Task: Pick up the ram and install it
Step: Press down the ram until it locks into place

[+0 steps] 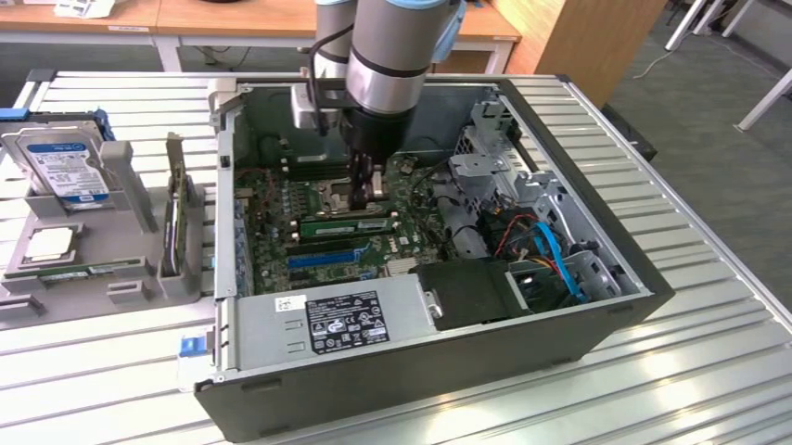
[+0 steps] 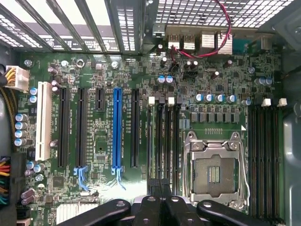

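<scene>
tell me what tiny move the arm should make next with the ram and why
Probably a short, straight push down. The end effector is shut and sits low inside the computer case, directly over the ram, which lies along the memory slots beside the empty CPU socket. Whether the ram is fully seated cannot be told, so pressing gently seems the safest step.
</scene>
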### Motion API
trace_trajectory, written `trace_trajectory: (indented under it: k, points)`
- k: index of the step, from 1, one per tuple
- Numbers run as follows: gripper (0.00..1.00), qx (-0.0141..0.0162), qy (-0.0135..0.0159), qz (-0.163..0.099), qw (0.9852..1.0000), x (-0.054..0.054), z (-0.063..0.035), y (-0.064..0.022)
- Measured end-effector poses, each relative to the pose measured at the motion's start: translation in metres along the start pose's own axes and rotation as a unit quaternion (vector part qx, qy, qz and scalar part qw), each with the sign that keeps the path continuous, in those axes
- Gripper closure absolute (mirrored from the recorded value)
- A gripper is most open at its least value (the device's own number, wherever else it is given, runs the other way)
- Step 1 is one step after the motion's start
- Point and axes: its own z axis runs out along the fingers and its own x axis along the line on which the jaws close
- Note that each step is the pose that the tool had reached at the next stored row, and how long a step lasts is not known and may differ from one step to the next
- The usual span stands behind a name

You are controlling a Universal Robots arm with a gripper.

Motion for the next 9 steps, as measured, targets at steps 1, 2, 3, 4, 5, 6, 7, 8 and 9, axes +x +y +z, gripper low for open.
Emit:
trace_trajectory:
  k: [1,2,3,4,5,6,7,8,9]
  points:
    - [0.9,0.0,0.0,0.0,1.0,0.0,0.0,0.0008]
    - [0.9,0.0,0.0,0.0,1.0,0.0,0.0001,0.0015]
    - [0.9,0.0,0.0,0.0,1.0,0.0,0.0001,0.0023]
    - [0.9,0.0,0.0,0.0,1.0,0.0,0.0002,0.0031]
    - [0.9,0.0,0.0,0.0,1.0,0.0001,0.0002,0.0039]
    - [0.9,0.0,0.0,0.0,1.0,0.0001,0.0003,0.0047]
    - [0.9,0.0,0.0,0.0,1.0,0.0001,0.0003,0.0055]
    - [0.9,0.0,0.0,0.0,1.0,0.0001,0.0004,0.0063]
    - [0.9,0.0,0.0,0.0,1.0,0.0001,0.0004,0.0072]
